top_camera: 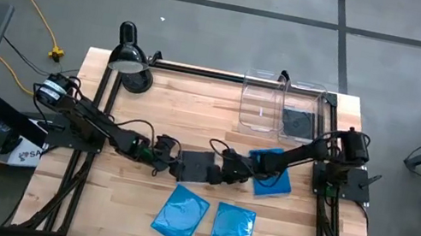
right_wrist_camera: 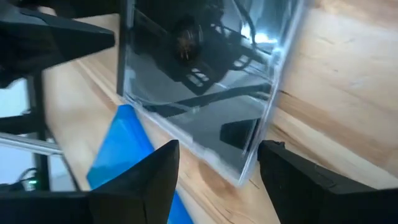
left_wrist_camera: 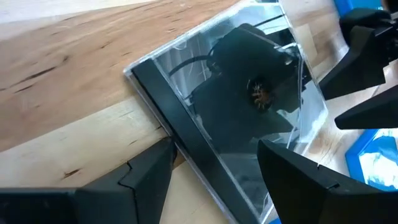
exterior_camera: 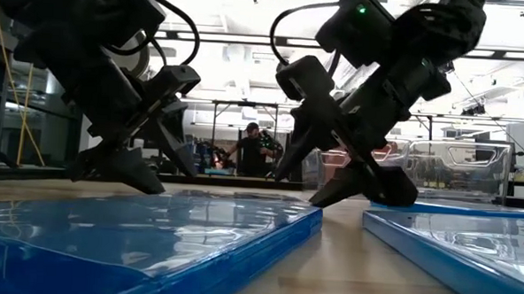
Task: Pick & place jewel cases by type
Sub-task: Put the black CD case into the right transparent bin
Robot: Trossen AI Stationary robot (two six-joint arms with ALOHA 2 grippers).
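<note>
Two bright blue rectangular plastic cases (top_camera: 181,214) (top_camera: 231,231) lie flat at the table's near edge, side by side. Beyond them, at the middle of your wooden table (top_camera: 170,102), a glossy black square jewel case (top_camera: 197,164) rests flat between both grippers. Your left gripper (top_camera: 174,162) meets its left edge, fingers spread and clamping nothing; your right gripper (top_camera: 221,170) meets its right edge, likewise released. A third blue case (top_camera: 276,182) sits under the right arm. Another black case (top_camera: 297,123) lies inside the right-hand clear plastic bin (top_camera: 322,92).
</note>
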